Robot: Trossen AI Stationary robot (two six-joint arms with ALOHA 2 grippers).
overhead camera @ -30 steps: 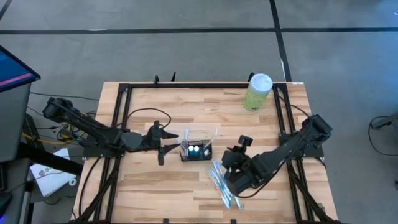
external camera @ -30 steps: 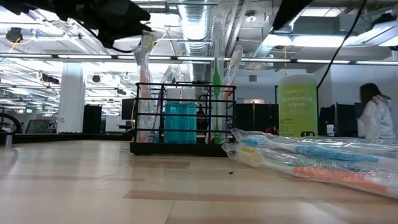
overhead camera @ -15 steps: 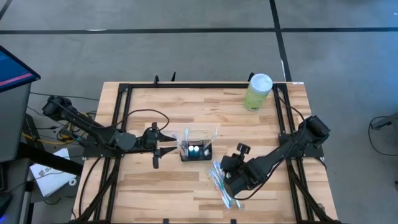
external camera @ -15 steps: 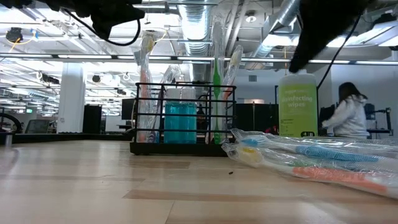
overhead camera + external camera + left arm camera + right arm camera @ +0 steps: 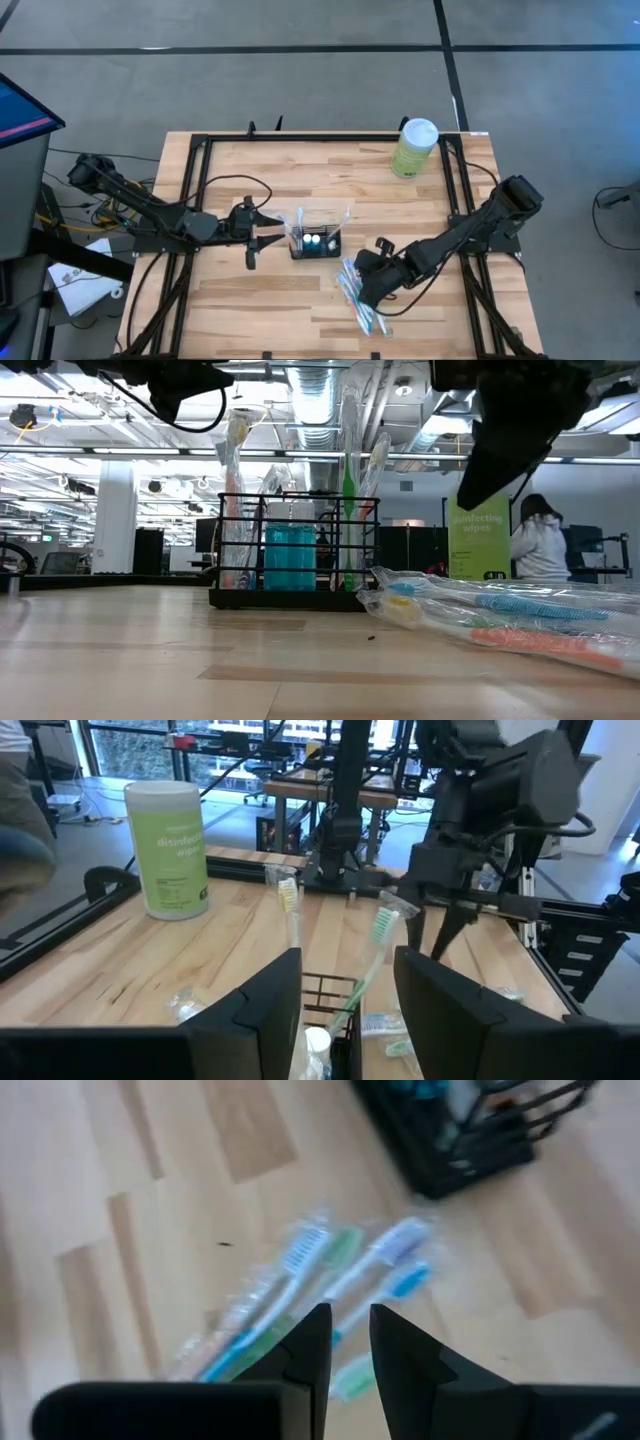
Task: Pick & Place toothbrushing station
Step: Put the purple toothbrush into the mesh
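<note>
L gripper (image 5: 268,238): fingers apart | R gripper (image 5: 362,291): lowered, apparently near-closed, empty

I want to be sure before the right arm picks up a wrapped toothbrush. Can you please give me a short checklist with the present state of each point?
1. Right end effector over the wrapped toothbrushes: ok.
2. Its fingers parted enough to take one: cannot tell, the gap looks narrow.
3. Toothbrushes lying flat on the table, apart from the toothbrushing station: ok.
4. Station upright, already holding brushes: ok.
5. Left end effector clear of the station: not ok, it hangs open right beside it.
6. Wipes canister out of the way: ok.
</note>
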